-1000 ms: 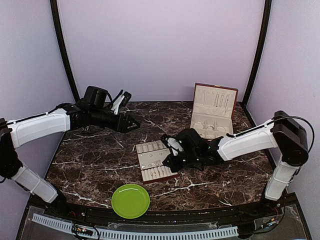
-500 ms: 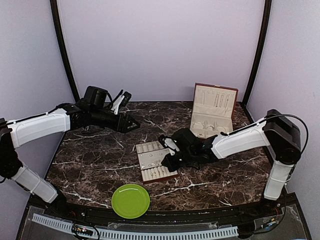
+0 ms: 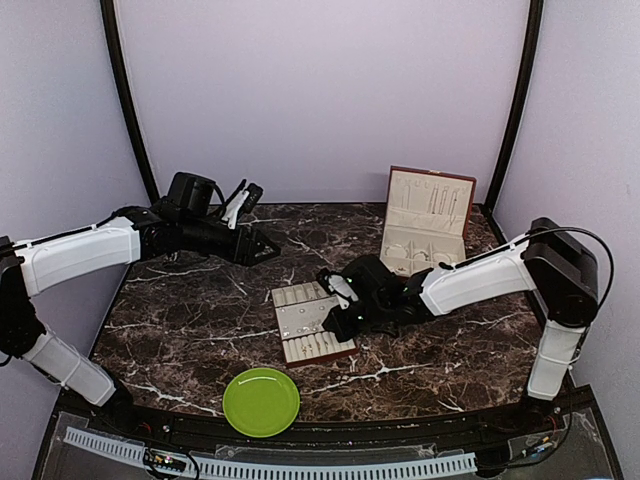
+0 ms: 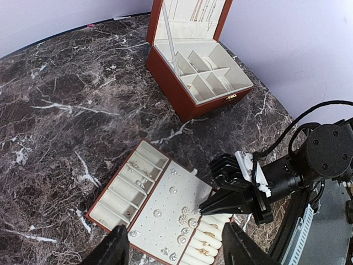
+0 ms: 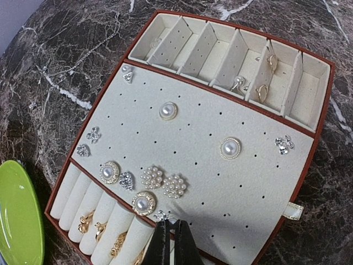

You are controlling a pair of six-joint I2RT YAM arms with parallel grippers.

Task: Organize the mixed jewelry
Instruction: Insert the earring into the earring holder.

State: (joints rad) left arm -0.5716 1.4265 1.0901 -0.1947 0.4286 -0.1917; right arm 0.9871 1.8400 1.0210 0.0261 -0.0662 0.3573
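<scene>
The mixed jewelry sits in the cream-lined tray (image 5: 248, 182): pearl studs (image 5: 230, 148), crystal studs (image 5: 284, 144) and gold rings (image 5: 88, 222) in the roll slots. My right gripper (image 5: 168, 234) is at the tray's middle pad with its fingers pressed almost together on a small silvery stud (image 5: 161, 214) at their tips. From above it is over the tray's right side (image 3: 335, 322). My left gripper (image 4: 179, 255) is open and empty, held high over the table's left rear (image 3: 262, 248). It looks down on the tray (image 4: 160, 193).
The reddish-brown box (image 3: 430, 200) stands open at the back right, with chains hanging in its lid and dividers inside (image 4: 207, 77). A green plate (image 3: 261, 400) lies empty at the front, just left of the tray (image 5: 16, 215). A thin chain-like line (image 5: 88, 49) lies on the marble.
My right gripper has moved a little left, further over the tray. The left arm has not moved.
</scene>
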